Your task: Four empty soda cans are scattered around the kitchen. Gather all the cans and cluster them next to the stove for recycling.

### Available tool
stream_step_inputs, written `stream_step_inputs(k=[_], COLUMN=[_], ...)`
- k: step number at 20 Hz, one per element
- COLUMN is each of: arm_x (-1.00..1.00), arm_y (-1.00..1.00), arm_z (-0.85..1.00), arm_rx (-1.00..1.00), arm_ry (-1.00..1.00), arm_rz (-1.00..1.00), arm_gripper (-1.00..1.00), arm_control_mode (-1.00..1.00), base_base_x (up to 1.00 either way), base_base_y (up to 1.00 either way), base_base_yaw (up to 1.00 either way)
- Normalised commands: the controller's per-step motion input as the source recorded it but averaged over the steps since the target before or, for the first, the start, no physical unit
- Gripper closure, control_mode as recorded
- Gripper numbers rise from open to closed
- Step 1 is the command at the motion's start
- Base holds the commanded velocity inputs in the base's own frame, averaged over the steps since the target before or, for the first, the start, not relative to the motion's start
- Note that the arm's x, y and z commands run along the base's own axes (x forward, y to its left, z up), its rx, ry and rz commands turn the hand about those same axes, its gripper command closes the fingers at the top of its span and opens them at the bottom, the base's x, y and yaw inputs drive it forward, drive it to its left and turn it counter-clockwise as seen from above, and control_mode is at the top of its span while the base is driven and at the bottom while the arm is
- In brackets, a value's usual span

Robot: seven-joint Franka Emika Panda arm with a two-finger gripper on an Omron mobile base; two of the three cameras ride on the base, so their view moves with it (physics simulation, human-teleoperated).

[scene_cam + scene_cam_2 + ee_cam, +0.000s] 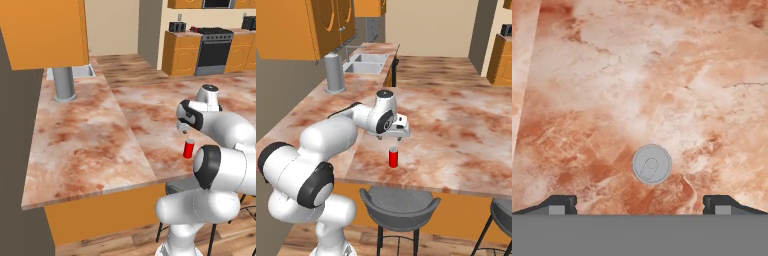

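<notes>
Arm pose: rises from below the near edge of the marble counter (466,130), elbow folded back, forearm reaching out over the stone, hand turned straight down.

Gripper (393,139): hangs above the red soda can (393,157), clear of it, with a gap between fingertips and can top in the right base view.

Fingers (559,204): spread to full width, one tip at each lower corner of the hand view; nothing held, nothing touched.

Can from above: silver top with pull tab (652,164), between the two tips and slightly farther out than them.

Can position: upright on the counter, close to the near edge, just right of the seam between the two slabs; above a grey stool (398,202).

Cans counted: one, red.

Stove (215,50): one, black, far across the room at upper right of the left base view, between orange cabinets; well apart from the can.

Toaster (177,26): one, dark, on the far cabinet left of the stove.

Sink (367,64): one, double basin, at the far left of the counter.

Grey cylinder (334,73): one, upright on the counter near the sink.

Stools: two, second one (501,212) at the right edge.
</notes>
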Motion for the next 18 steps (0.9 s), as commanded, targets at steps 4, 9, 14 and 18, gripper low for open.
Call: stream_step_inputs(k=[4, 9, 14, 18], arm_x=[0.0, 0.0, 0.0, 0.0], arm_y=[-0.01, 0.0, 0.0, 0.0], arm_z=[-0.12, -0.14, -0.17, -0.17], arm_rx=[0.0, 0.0, 0.0, 0.0], arm_ry=[0.0, 0.0, 0.0, 0.0], arm_rz=[0.0, 0.0, 0.0, 0.0], arm_gripper=[-1.0, -1.0, -1.0, -1.0], arm_control_mode=[-1.0, -1.0, -1.0, -1.0], base_base_x=[0.0, 0.0, 0.0, 0.0], base_base_y=[0.0, 0.0, 0.0, 0.0], base_base_yaw=[0.0, 0.0, 0.0, 0.0])
